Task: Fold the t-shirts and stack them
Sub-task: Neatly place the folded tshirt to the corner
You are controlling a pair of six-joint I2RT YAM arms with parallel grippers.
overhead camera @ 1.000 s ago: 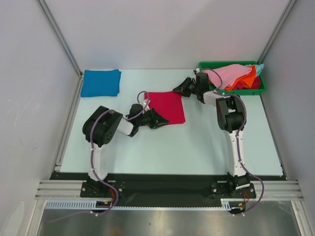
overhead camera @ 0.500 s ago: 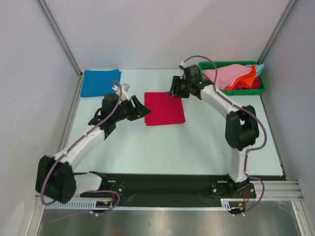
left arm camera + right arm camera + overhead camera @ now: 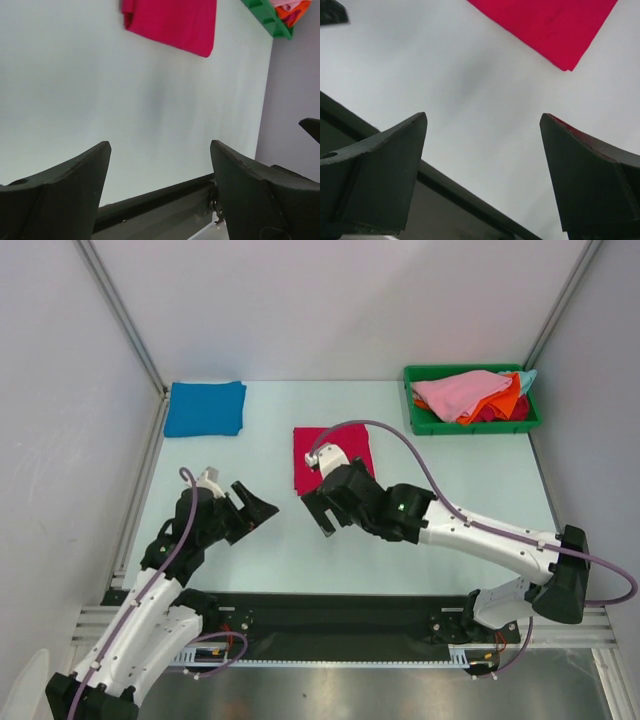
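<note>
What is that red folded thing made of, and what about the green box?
The crimson t-shirt looks like soft, matte cloth: it lies flat and folded, with straight edges and no shine. The green bin is probably hard plastic: its walls are straight and stiff, and its colour is even with a slight gloss.

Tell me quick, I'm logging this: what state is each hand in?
Left hand: open, holding nothing.
Right hand: open, holding nothing.
</note>
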